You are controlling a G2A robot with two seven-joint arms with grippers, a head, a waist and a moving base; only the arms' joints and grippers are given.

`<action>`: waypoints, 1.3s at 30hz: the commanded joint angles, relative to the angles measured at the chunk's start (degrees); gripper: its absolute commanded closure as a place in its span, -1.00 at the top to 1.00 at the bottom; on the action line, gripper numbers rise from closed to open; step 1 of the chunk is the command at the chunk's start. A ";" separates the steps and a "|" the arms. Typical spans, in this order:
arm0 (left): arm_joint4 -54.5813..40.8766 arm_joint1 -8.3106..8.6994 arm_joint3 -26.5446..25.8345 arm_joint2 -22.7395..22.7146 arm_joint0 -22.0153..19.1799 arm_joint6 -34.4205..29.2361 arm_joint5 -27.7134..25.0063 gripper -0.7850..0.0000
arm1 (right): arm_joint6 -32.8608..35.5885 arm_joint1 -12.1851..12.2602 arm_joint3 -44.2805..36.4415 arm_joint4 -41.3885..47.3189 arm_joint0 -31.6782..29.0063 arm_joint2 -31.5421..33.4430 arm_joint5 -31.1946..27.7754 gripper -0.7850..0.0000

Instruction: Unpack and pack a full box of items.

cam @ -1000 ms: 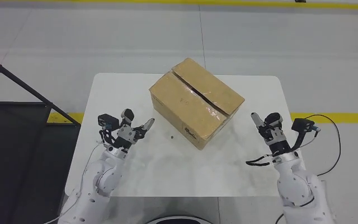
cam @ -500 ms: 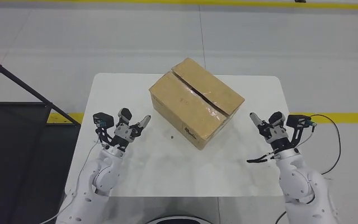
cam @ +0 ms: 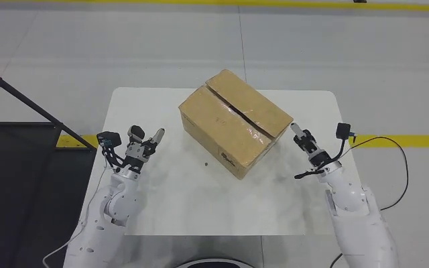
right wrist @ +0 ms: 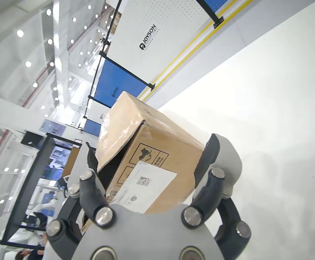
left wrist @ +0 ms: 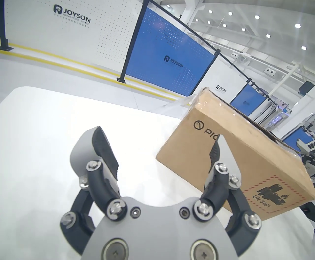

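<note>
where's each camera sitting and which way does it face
Top view: above the arms, facing down at table and box; left gripper and right gripper show.
Left wrist view: on that wrist, facing the box's long side; its open fingers show.
Right wrist view: on that wrist, facing the box's labelled end; open fingers show.
All share the box.

Bright light comes from round ceiling lamps [left wrist: 256, 17]. The white table [left wrist: 49, 118] glows. Shiny tape [right wrist: 110, 140] on the box [right wrist: 162, 138] glints. Straight wall frames [left wrist: 130, 49] bend.
</note>
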 commanded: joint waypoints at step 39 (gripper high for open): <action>9.65 -1.00 22.17 4.21 -22.40 -5.59 2.65 1.00 | -1.62 -0.08 5.77 1.79 6.93 -0.89 -1.61 1.00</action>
